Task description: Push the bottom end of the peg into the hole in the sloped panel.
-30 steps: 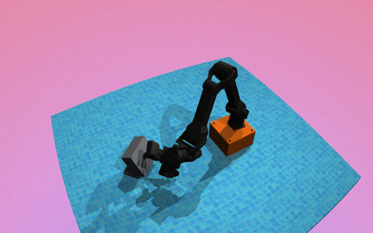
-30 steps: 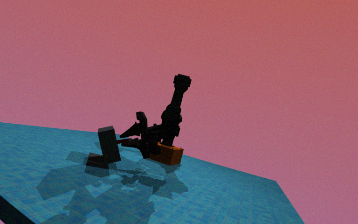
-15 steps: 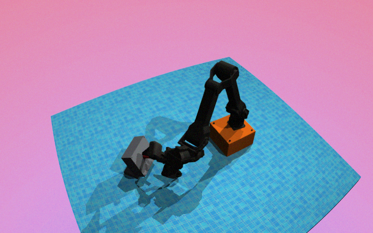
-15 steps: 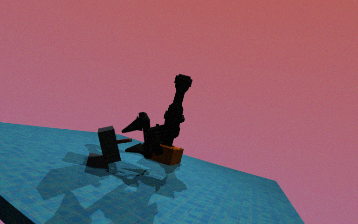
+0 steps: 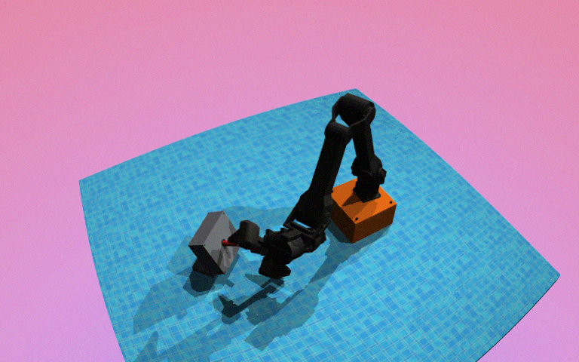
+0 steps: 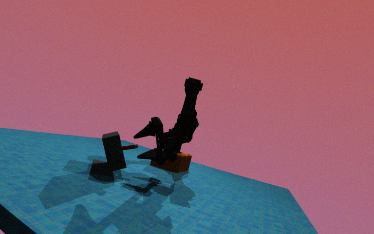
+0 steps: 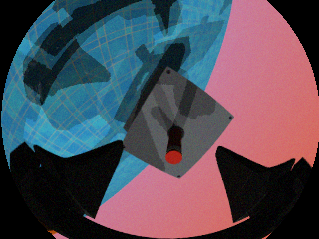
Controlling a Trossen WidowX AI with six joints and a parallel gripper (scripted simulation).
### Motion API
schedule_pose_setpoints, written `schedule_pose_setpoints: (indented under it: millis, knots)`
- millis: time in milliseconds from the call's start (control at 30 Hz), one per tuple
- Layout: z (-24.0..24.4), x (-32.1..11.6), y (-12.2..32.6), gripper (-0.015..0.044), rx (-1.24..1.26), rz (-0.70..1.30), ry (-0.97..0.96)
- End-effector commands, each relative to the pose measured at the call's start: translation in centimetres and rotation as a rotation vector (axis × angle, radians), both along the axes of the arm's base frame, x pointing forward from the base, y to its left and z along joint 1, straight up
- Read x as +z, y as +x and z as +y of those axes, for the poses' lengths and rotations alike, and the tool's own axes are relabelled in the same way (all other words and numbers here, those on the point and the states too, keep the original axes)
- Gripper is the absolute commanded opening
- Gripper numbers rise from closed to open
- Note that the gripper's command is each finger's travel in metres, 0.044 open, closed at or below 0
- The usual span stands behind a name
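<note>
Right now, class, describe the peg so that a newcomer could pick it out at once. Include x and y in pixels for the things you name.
Find the orange block point(image 5: 375, 224) point(image 6: 169, 167) under the black arm, then the gray sloped panel point(image 5: 207, 244) point(image 6: 114, 152) point(image 7: 199, 141) before the open gripper point(image 6: 135, 147) point(image 7: 170, 149). From the panel's face sticks the peg point(image 5: 228, 243) point(image 6: 129, 146) point(image 7: 173, 157), a thin rod with a round end, the only red object here.

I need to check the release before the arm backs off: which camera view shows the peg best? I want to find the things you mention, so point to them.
The exterior view: the red peg point(image 5: 228, 243) point(image 6: 129, 146) point(image 7: 174, 145) juts from the grey panel point(image 5: 212, 242) point(image 6: 114, 151) point(image 7: 150, 117), its length in profile. The wrist view shows its round end nearly head-on; the top view, only a short stretch.
</note>
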State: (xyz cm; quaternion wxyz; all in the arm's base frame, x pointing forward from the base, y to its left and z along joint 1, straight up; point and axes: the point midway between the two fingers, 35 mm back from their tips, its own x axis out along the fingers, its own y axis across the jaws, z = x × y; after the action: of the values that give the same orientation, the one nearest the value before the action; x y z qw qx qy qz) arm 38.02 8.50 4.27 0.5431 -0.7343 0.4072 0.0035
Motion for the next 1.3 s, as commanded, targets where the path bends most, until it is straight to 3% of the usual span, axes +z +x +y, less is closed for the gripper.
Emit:
schedule_pose_setpoints:
  millis: [0,1267]
  knots:
    - [0.4,0.5,-0.2,0.0440,-0.003,-0.010,0.003]
    - [3.9,2.0,-4.3,0.0440,0.003,-0.015,0.000]
